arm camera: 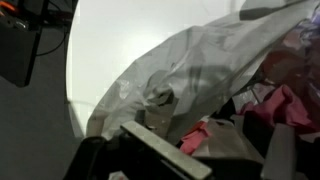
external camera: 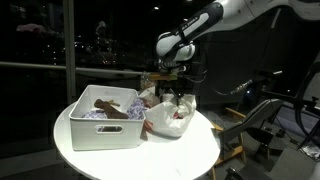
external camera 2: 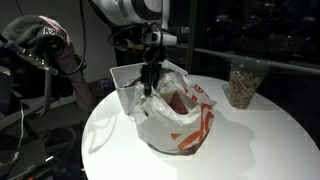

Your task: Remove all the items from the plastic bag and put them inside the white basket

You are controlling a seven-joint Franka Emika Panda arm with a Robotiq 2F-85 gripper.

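A white plastic bag (external camera: 168,120) with orange print stands on the round white table, beside the white basket (external camera: 100,133). It shows in both exterior views (external camera 2: 182,118). The basket (external camera 2: 128,82) holds a brown item (external camera: 108,108) and some crumpled pale things. My gripper (external camera: 178,96) reaches down into the bag's mouth (external camera 2: 150,82). In the wrist view the gripper (arm camera: 215,142) has its fingers apart, with a pink-red item (arm camera: 198,136) between them inside the bag (arm camera: 170,75). I cannot tell whether the fingers touch it.
A clear container of brown pieces (external camera 2: 243,82) stands on the table (external camera 2: 250,140) away from the bag. A chair or frame (external camera: 262,118) stands beside the table (external camera: 190,150). Dark equipment (external camera 2: 40,50) sits past the table edge.
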